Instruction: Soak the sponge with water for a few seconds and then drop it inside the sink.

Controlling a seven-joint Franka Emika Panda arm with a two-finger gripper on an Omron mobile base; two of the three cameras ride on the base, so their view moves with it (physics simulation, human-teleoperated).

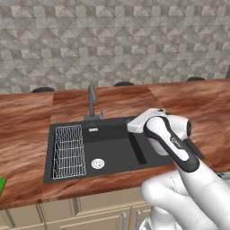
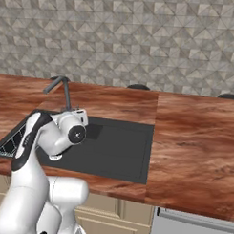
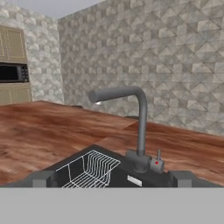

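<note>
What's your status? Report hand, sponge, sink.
Hand open, empty, facing the faucet. Sponge on counter far left of sink, not picked up. Faucet off. Wire rack sits in sink's left side.

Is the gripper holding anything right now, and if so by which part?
Nothing is held. In the hand view the fingertips stand apart with only the sink and faucet beyond them.

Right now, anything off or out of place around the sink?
One thing: a green object, possibly the sponge, sits at the counter's far left edge, cut off by the frame, well away from the sink. Faucet shows no water running.
</note>
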